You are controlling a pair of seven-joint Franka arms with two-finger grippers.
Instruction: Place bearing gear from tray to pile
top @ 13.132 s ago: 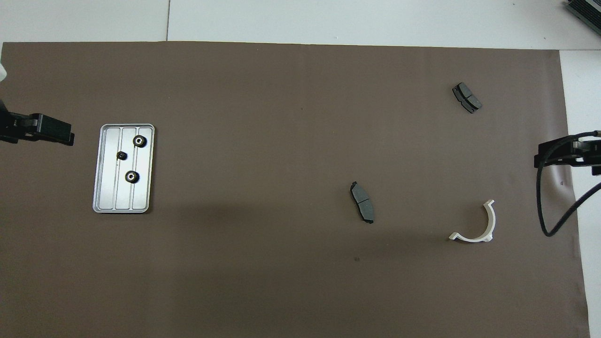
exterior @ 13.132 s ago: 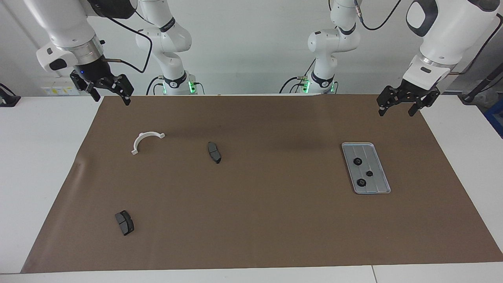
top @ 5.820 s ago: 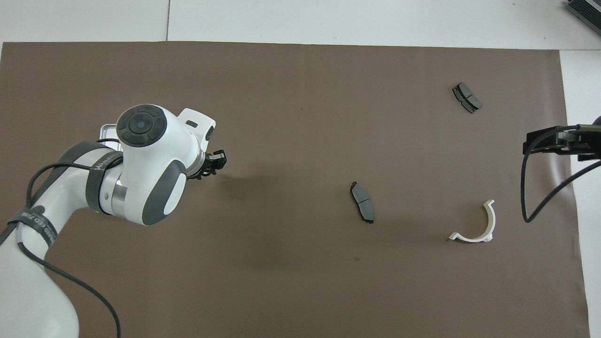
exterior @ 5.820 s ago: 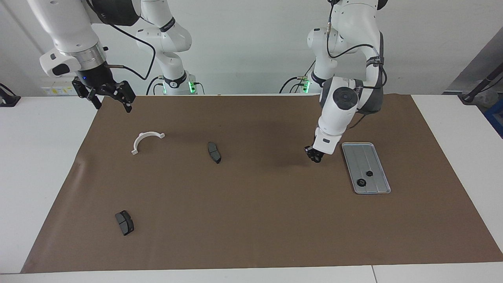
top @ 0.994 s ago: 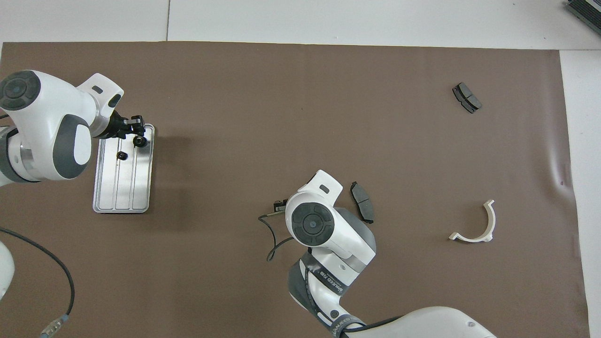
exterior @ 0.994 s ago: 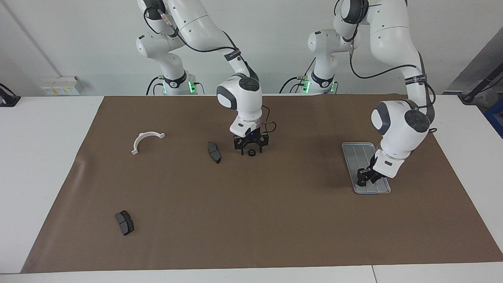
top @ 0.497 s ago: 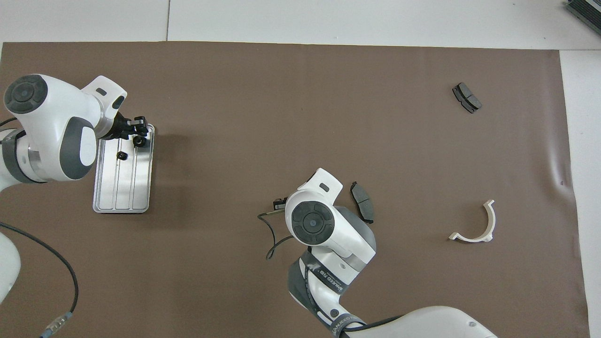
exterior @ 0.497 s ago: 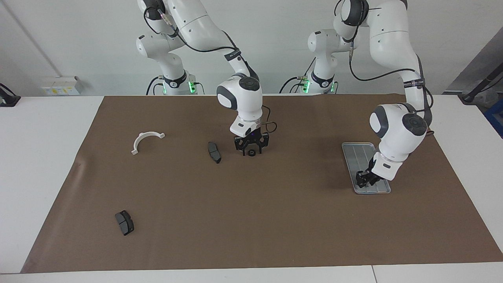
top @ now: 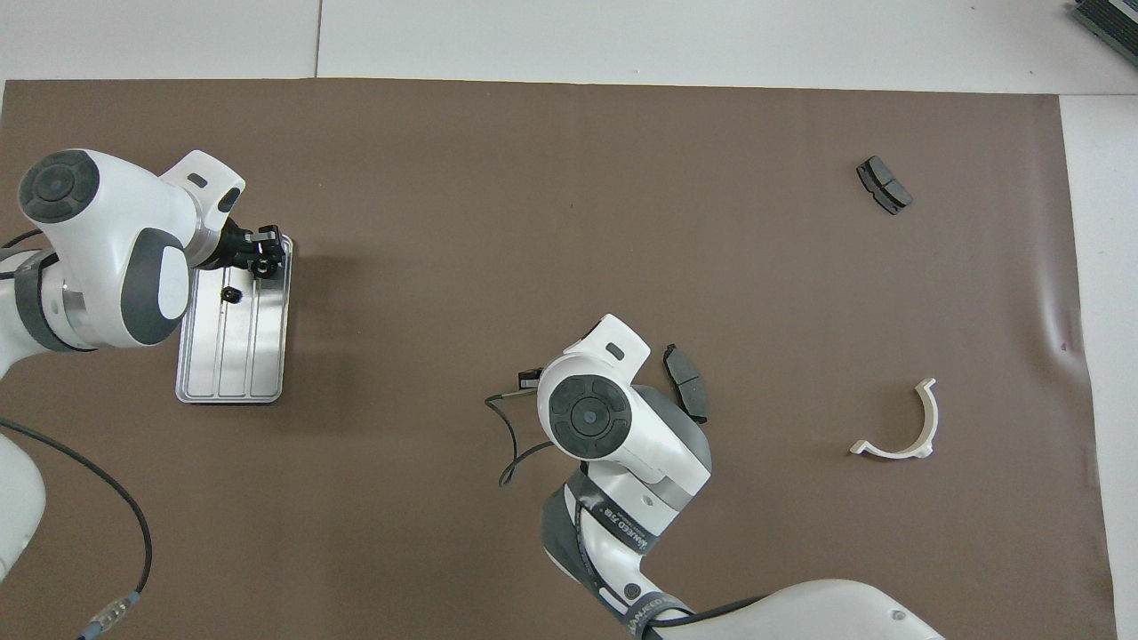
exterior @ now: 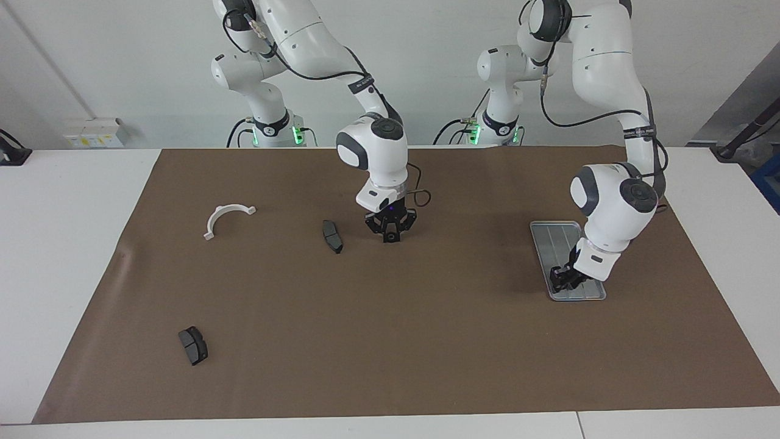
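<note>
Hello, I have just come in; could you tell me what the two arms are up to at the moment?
Both arms are handling small black gears. The left gripper is down in the tray, on a large gear; a smaller gear lies loose in the tray. The right gripper is at mid-table on another gear, beside a brake pad. A white curved bracket and a second brake pad lie untouched.

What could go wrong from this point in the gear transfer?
1. The right gripper is shut on the loose gear lying on the mat. If the grip is off-centre, the gear might squirt out toward the brake pad beside it.
2. The left gripper is low in the tray, at the rim gear. Lifting could catch the rim and shift the tray, or nudge the smaller gear.
</note>
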